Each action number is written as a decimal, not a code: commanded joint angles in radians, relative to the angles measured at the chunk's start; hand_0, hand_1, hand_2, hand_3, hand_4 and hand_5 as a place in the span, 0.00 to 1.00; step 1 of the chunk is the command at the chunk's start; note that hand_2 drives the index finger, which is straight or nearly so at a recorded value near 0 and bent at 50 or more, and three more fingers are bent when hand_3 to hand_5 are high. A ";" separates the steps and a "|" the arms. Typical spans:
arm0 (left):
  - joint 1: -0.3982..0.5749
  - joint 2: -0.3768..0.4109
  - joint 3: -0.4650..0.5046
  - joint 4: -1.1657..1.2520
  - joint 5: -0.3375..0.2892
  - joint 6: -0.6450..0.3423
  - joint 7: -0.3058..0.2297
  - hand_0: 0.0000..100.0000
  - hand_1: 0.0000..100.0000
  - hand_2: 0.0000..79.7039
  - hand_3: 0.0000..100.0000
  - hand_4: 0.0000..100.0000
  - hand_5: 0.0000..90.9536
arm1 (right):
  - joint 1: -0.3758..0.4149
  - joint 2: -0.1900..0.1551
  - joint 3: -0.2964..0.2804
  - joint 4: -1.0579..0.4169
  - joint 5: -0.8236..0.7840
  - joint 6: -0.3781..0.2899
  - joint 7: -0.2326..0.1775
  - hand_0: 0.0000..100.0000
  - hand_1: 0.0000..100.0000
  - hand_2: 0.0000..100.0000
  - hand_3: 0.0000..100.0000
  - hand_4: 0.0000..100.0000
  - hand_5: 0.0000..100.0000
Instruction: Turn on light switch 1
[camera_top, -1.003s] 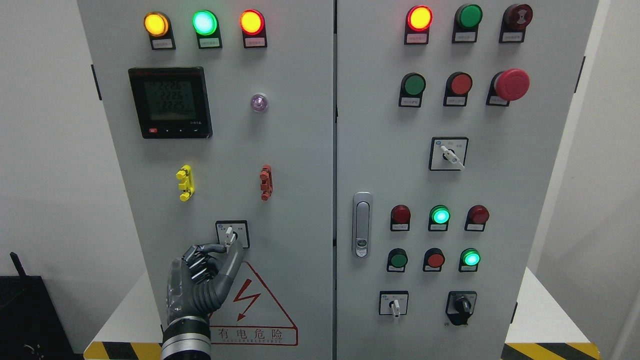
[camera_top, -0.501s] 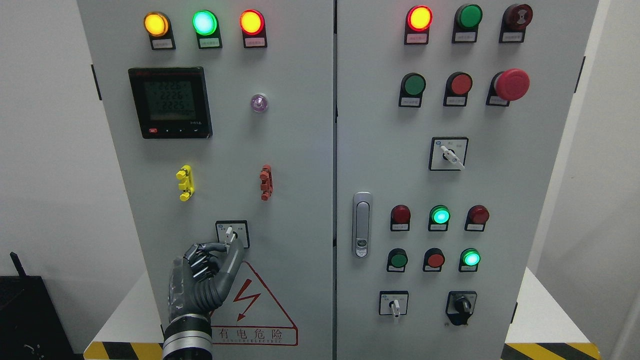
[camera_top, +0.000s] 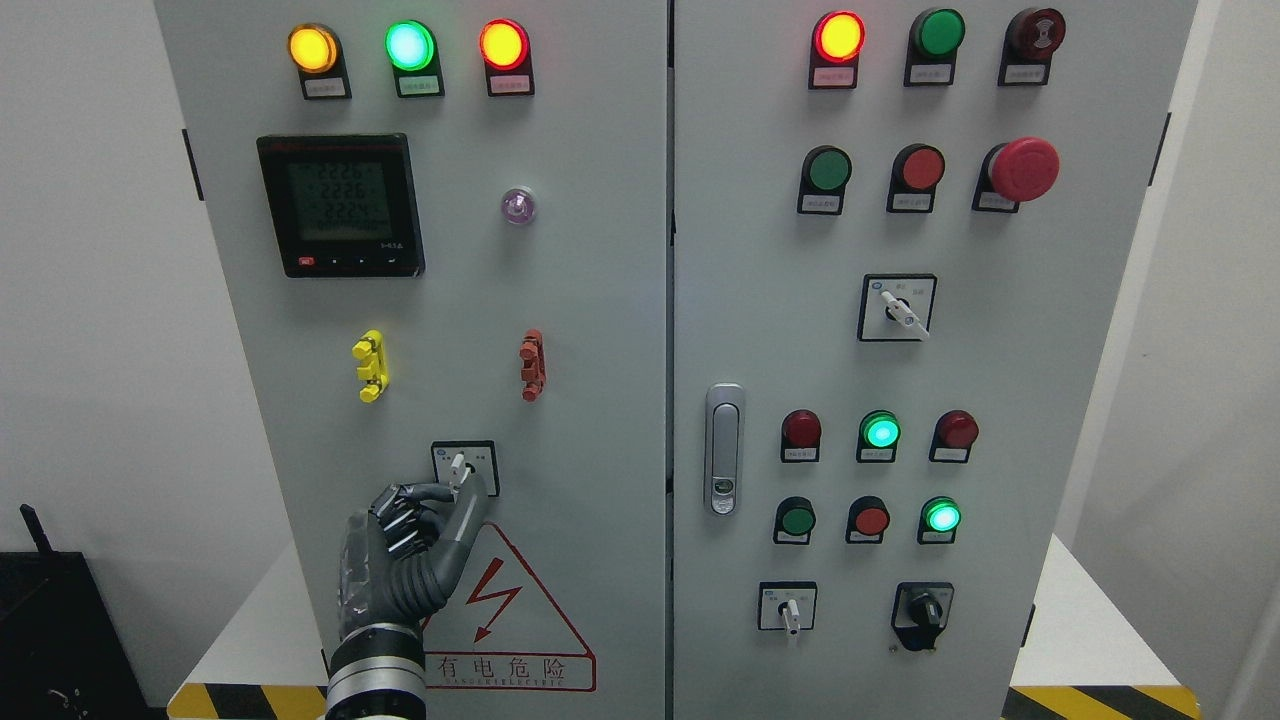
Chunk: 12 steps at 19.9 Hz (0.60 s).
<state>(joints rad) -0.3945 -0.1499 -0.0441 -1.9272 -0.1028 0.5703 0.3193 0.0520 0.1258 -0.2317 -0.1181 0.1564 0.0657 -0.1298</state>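
Observation:
The selector switch (camera_top: 458, 464) is a small white lever on a square black-framed plate (camera_top: 486, 456), low on the left cabinet door. The lever stands nearly upright, leaning slightly left. My left hand (camera_top: 459, 492) comes up from the bottom edge and sits just below the switch. Its thumb (camera_top: 474, 500) and index finger (camera_top: 432, 491) are pinched around the lever's lower end, with the other fingers curled. The lever's upper tip shows above the fingers. My right hand is out of view.
A red warning triangle (camera_top: 500, 600) is right of my wrist. A yellow clip (camera_top: 370, 365) and a red clip (camera_top: 532, 365) are above the switch, with a meter (camera_top: 340, 205) higher up. The right door has a handle (camera_top: 723, 448), buttons and more switches (camera_top: 790, 610).
My left hand has stayed almost still at the switch. The lever's angle looks unchanged.

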 joint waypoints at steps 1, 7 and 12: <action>-0.003 0.000 0.001 0.002 -0.001 0.000 0.000 0.22 0.67 0.70 0.91 0.95 0.97 | 0.000 0.000 0.000 0.000 0.000 0.000 -0.001 0.31 0.00 0.00 0.00 0.00 0.00; -0.009 0.000 0.001 0.002 -0.002 0.006 0.000 0.22 0.66 0.71 0.91 0.95 0.97 | 0.000 0.000 0.000 0.000 0.000 0.000 -0.001 0.31 0.00 0.00 0.00 0.00 0.00; -0.009 0.000 0.001 0.004 0.000 0.008 0.000 0.23 0.66 0.71 0.91 0.95 0.97 | 0.000 0.000 0.000 0.000 0.000 0.000 -0.001 0.31 0.00 0.00 0.00 0.00 0.00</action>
<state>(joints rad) -0.4015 -0.1502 -0.0433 -1.9254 -0.1035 0.5764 0.3193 0.0521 0.1258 -0.2316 -0.1181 0.1565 0.0657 -0.1298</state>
